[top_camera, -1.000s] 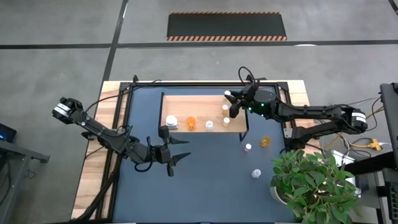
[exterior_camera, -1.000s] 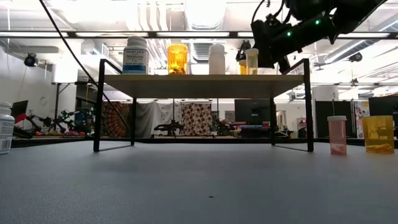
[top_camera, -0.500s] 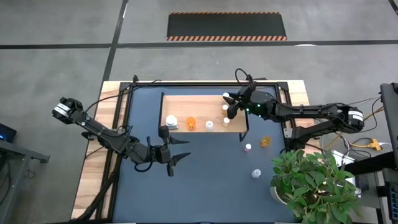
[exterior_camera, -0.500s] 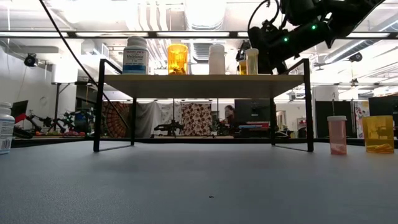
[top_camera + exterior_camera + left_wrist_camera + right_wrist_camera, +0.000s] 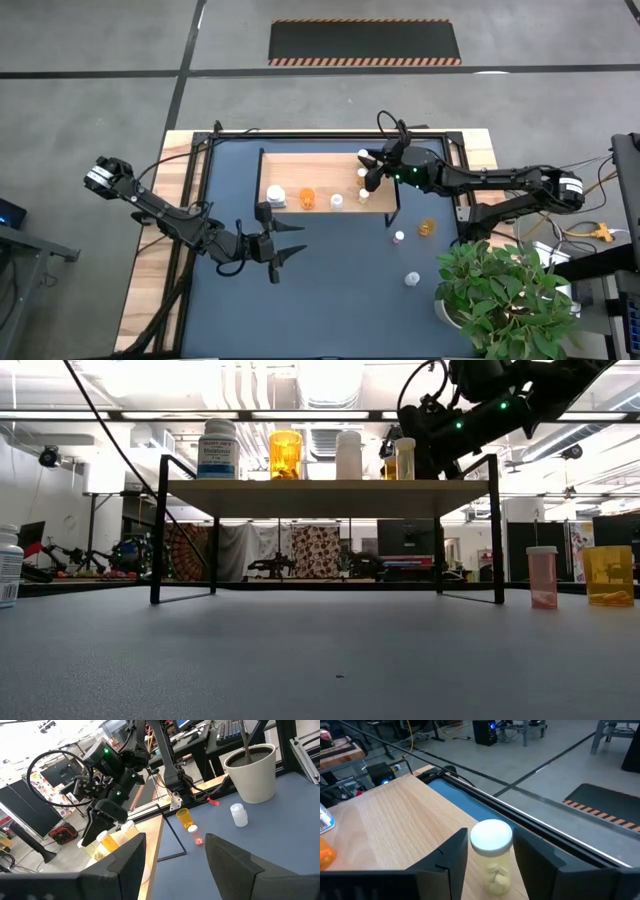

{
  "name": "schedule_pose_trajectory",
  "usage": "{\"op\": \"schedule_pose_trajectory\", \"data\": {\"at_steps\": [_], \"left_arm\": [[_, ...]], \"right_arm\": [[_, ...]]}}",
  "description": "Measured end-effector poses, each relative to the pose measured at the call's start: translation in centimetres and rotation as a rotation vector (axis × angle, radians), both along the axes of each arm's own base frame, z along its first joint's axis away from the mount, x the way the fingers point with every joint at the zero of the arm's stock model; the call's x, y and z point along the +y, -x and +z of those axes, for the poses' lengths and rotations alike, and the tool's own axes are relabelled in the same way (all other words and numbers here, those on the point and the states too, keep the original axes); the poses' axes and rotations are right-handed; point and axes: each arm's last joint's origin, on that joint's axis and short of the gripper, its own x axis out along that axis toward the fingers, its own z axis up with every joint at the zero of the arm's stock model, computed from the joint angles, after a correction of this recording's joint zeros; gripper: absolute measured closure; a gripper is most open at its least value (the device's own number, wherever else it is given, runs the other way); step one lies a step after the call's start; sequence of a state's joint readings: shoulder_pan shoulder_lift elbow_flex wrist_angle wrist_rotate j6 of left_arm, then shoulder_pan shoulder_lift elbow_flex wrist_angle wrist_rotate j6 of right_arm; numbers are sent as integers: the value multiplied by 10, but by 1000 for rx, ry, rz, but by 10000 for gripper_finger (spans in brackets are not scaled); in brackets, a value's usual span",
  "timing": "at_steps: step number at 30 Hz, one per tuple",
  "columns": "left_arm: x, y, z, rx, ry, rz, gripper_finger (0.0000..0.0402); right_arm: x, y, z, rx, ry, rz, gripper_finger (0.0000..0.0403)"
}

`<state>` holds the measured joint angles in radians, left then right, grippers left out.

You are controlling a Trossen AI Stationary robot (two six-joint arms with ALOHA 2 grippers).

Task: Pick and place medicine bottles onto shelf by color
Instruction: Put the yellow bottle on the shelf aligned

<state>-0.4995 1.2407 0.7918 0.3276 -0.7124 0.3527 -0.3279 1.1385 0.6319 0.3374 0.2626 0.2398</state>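
Note:
The shelf stands at the table's far middle and carries several medicine bottles: a white one, an orange one and pale-capped ones near its right end. My right gripper is open at that right end. Its fingers flank a pale yellow bottle with a white cap, which stands upright on the board. My left gripper hangs open and holds nothing, over the blue table near the shelf's front. A pink bottle, an orange one and a white one stand on the table. My right gripper comes in level from the table's right, with a finger close on each side of the bottle's white cap. I cannot tell whether the fingers touch it. The bottle stands on its own base on the shelf.
A potted plant fills the near right corner. The shelf's black frame lifts the board above the table. Another white bottle shows at the left in the low view. Bare blue table lies near the front edge.
My right gripper's fingers have spread apart around the pale yellow bottle. The bottle has been set down upright on the shelf.

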Motion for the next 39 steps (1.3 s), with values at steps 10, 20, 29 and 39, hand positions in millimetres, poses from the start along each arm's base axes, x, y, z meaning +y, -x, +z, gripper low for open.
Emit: {"op": "schedule_pose_trajectory", "data": {"at_steps": [10,20,29,39], "left_arm": [[0,0,0,0,0,0,214],[0,0,0,0,0,0,214],[0,0,0,0,1,0,214],[0,0,0,0,1,0,214]], "right_arm": [[0,1,1,-8,-9,-3,232],[2,5,8,-38,-2,-4,227],[6,18,25,-93,2,-8,242],[3,21,11,27,-33,-146,343]]}}
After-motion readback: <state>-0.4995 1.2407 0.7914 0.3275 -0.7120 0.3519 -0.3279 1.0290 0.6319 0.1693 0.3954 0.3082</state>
